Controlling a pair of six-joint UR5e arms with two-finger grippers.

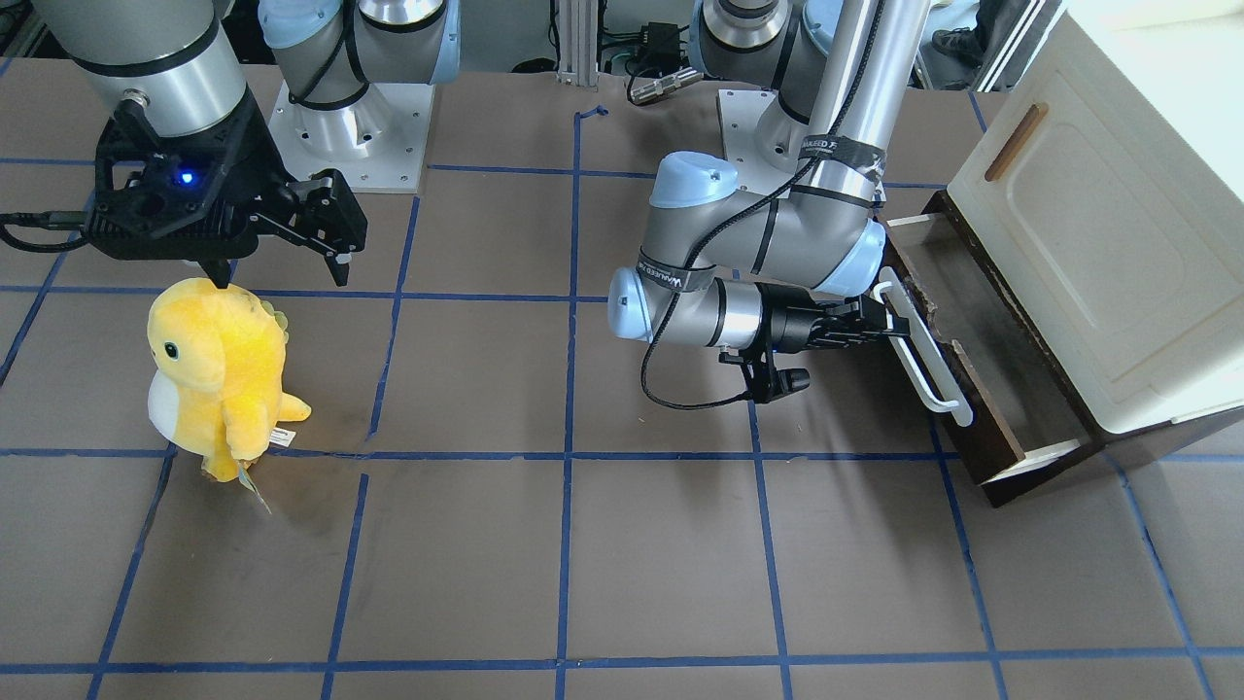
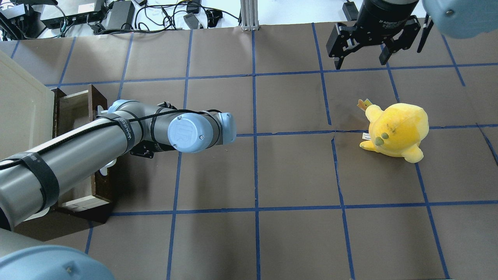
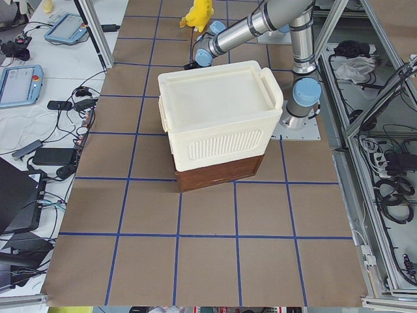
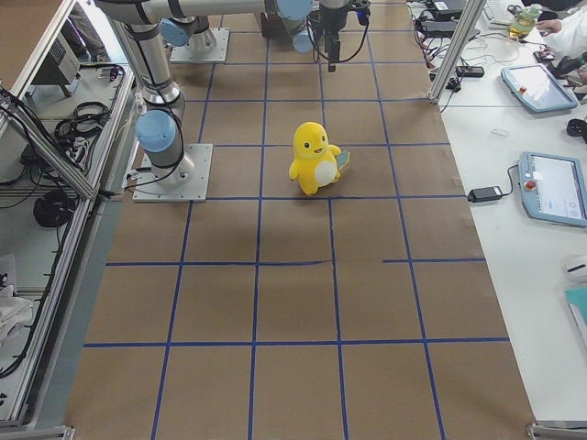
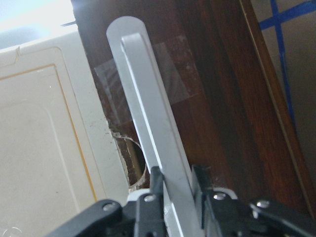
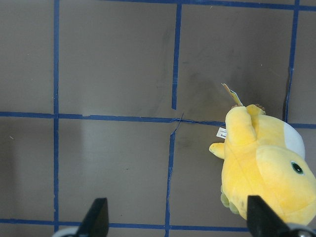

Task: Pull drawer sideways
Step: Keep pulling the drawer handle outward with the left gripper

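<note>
The drawer (image 1: 957, 321) has a dark brown front and a paler wood inside, and stands partly pulled out from under the cream-white cabinet (image 1: 1098, 243). Its long white bar handle (image 1: 923, 355) runs along the front. My left gripper (image 1: 889, 326) reaches in level and is shut on this handle near its far end. In the left wrist view the two fingers (image 5: 157, 183) clamp the white bar (image 5: 148, 108) against the dark front (image 5: 222, 98). In the overhead view my left arm covers most of the drawer (image 2: 95, 101). My right gripper (image 1: 280, 272) hangs open and empty above the table.
A yellow plush toy (image 1: 219, 374) stands upright just below my right gripper and also shows in the right wrist view (image 6: 266, 168). The brown table is marked with blue tape lines (image 1: 569, 389). The cabinet door has a small wooden handle (image 1: 1016, 141).
</note>
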